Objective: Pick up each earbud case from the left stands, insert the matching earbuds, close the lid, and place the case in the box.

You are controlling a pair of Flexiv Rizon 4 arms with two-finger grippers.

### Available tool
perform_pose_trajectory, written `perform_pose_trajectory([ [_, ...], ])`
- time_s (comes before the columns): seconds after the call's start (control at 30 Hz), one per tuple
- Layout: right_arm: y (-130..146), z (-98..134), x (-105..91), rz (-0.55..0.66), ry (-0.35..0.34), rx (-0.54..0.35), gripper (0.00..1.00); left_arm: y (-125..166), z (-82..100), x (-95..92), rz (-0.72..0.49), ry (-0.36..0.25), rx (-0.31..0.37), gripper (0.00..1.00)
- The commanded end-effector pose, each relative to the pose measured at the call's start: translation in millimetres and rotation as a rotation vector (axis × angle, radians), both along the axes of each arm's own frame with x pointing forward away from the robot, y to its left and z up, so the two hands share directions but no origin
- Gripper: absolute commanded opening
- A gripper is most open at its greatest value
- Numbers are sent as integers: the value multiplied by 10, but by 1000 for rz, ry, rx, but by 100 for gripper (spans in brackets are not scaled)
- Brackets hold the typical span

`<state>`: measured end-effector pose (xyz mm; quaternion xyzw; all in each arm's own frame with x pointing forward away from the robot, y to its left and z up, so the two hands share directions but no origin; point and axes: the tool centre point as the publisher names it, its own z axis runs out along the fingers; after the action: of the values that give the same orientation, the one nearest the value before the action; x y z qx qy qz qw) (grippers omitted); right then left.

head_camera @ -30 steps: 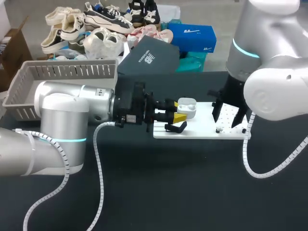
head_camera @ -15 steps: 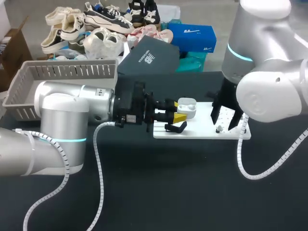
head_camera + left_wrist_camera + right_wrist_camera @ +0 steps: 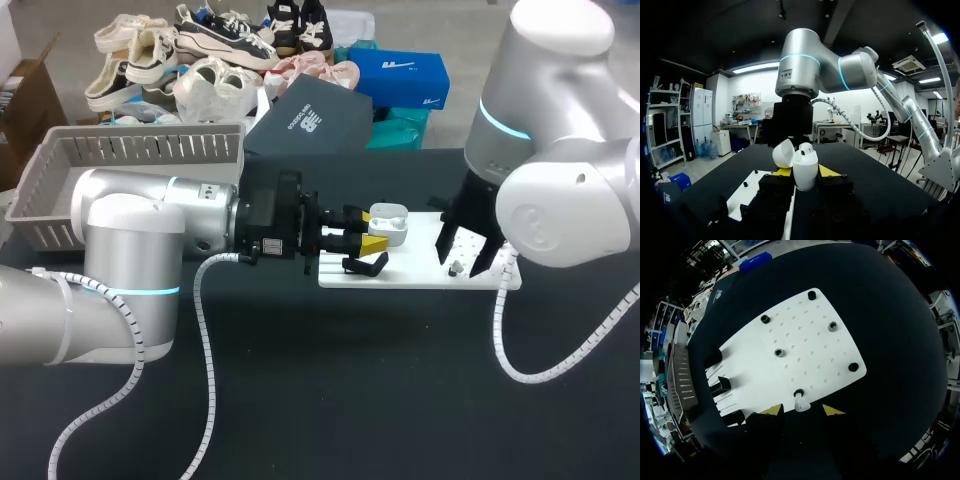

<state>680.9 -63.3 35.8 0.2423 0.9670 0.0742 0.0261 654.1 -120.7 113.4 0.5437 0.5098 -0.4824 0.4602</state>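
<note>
Earbud case (image 3: pixel 805 165), likely light, hard and slippery, lid open, is pinched by its sides in our left gripper (image 3: pixel 805 176) above the white board (image 3: pixel 805 330), while our right gripper (image 3: pixel 801 411) holds its jaws apart beside an earbud (image 3: pixel 800 403).

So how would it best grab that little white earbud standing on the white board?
Probably by its upper end, coming straight down from above. The earbud stands upright in a black socket on the white board, so only its top is free. The right gripper hangs over it, open.
</note>
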Motion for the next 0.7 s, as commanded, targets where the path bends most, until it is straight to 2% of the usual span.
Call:
perform_pose_trajectory([
  [0.03,-58,-17,-67,-1,-22,26,42,0,-2,-6,3,-1,-1,0],
  [0.23,-64,-51,-62,-2,-24,28,38,0,-2,-6,3,-1,-1,0],
  [0.33,-55,-54,-51,3,-27,27,30,0,-2,-6,3,-1,-1,0],
  [0.7,-7,-86,-4,24,-28,29,33,0,-2,-6,3,-1,-1,0],
])
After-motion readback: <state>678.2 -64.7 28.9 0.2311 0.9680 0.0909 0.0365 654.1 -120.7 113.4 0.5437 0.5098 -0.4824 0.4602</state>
